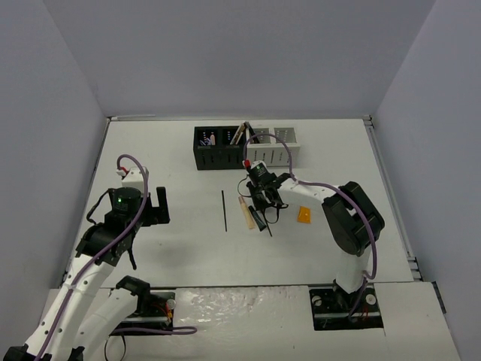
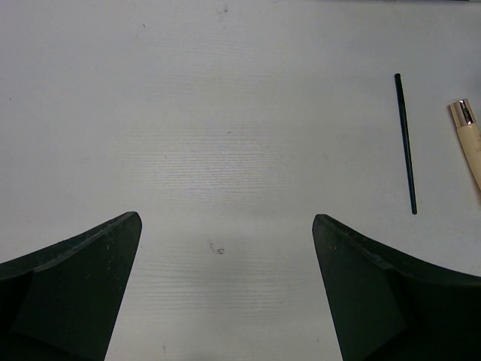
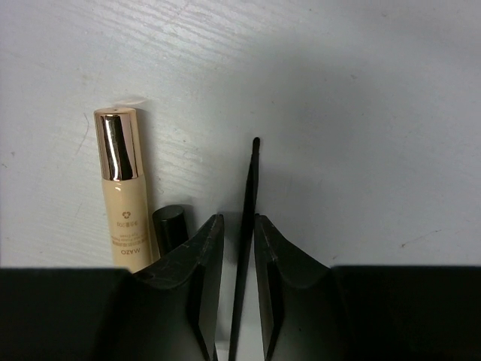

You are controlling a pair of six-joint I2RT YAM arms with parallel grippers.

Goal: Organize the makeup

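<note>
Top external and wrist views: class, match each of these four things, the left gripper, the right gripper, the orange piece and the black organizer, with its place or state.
Things:
1. left gripper
2. right gripper
3. orange piece
4. black organizer

Places or states:
A. at the far side, next to the white organizer
B. lying flat beside the right arm
C. open wide above the table
D. straddling a thin black pencil

Pairs: 1-C, 2-D, 3-B, 4-A
</note>
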